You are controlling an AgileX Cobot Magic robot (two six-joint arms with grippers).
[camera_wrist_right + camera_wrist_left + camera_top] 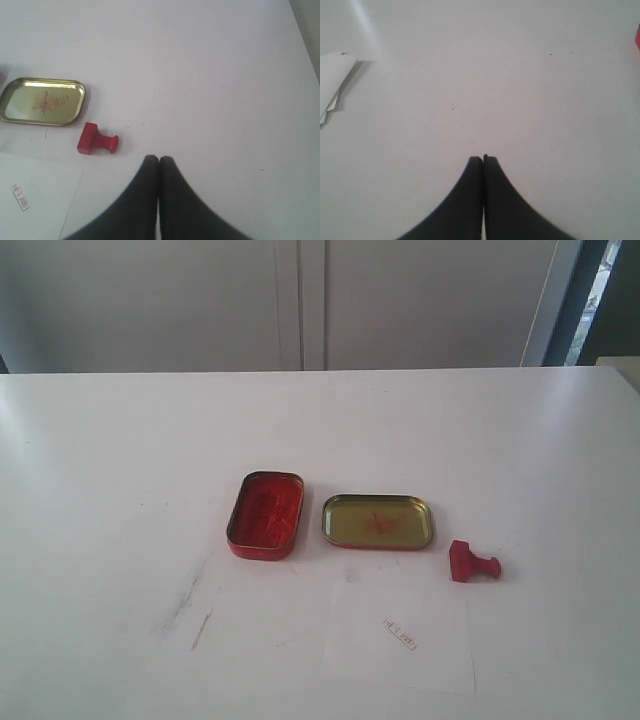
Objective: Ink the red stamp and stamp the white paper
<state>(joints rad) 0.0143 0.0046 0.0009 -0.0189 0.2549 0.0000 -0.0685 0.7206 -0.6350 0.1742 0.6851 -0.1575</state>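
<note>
Red stamp: on its side, just ahead of the right gripper and off toward the gold-lined tin lid; long axis crosswise to the gripper's reach, knob end nearer. This gripper closed, empty, likely the nearer arm. Left gripper closed, empty. White paper near the stamp.
</note>
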